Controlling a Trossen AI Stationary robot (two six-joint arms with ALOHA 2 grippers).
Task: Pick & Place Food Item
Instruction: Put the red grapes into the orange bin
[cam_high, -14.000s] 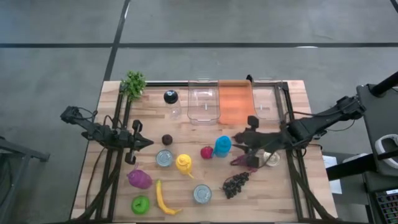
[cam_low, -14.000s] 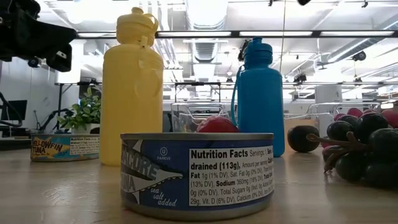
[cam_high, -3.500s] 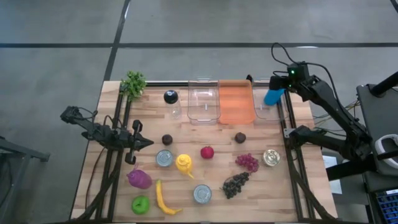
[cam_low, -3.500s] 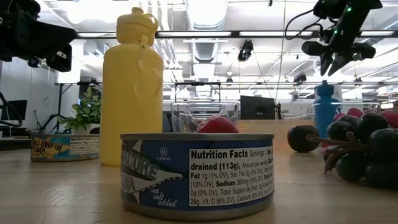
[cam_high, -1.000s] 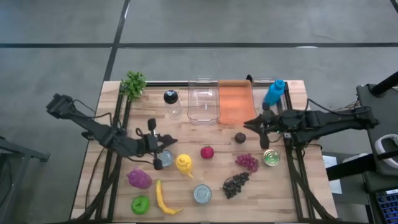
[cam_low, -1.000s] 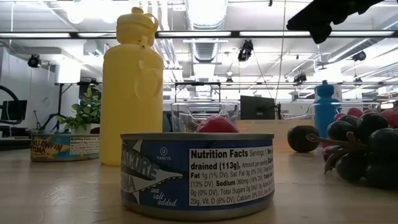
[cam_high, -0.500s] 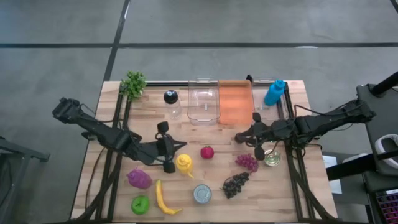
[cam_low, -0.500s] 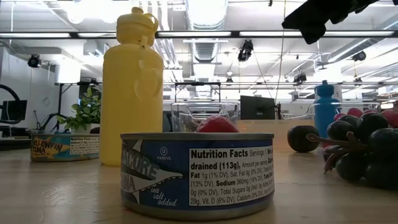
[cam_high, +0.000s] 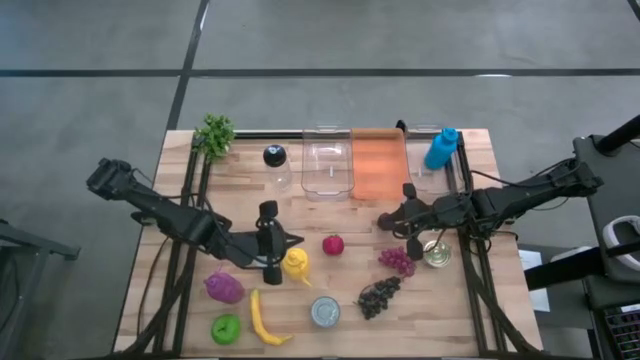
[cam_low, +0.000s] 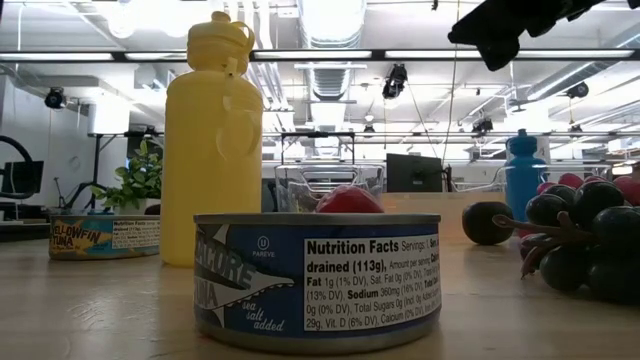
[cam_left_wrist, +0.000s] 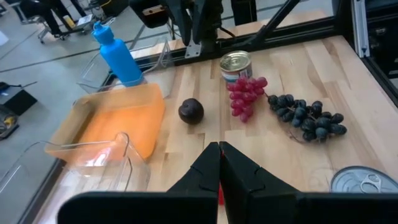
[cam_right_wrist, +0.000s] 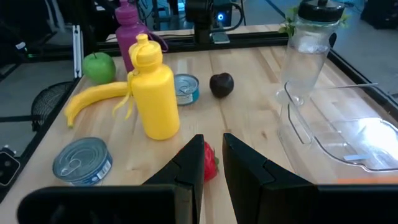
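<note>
Left gripper (cam_high: 270, 240): out over the middle of the wooden table (cam_high: 470, 300), fingers pressed together, holding nothing, hovering just beside the yellow plastic bottle (cam_high: 295, 263).
Right gripper (cam_high: 412, 215): toward the right edge, fingers a narrow slit apart, empty.
Blue plastic bottle (cam_high: 441, 148): upright at the far right corner, beside the orange tray (cam_high: 379, 165).
Near the left gripper: a small sealed tuna can (cam_right_wrist: 186, 88), a dark plum (cam_right_wrist: 221, 84), a red round fruit (cam_high: 333, 244) just past the yellow bottle.
Near the right gripper: a second dark plum (cam_left_wrist: 191, 111), red grapes (cam_high: 398, 260) and a gold-lidded tin (cam_high: 436, 253) right below it.
Front edge: purple bottle (cam_high: 223, 288), green apple (cam_high: 226, 328), banana (cam_high: 262, 320), sealed tuna can (cam_high: 325, 312), dark grapes (cam_high: 379, 295).
Far edge: green leafy sprig (cam_high: 215, 135), clear jar with black lid (cam_high: 275, 160), clear plastic bin (cam_high: 327, 165).
</note>
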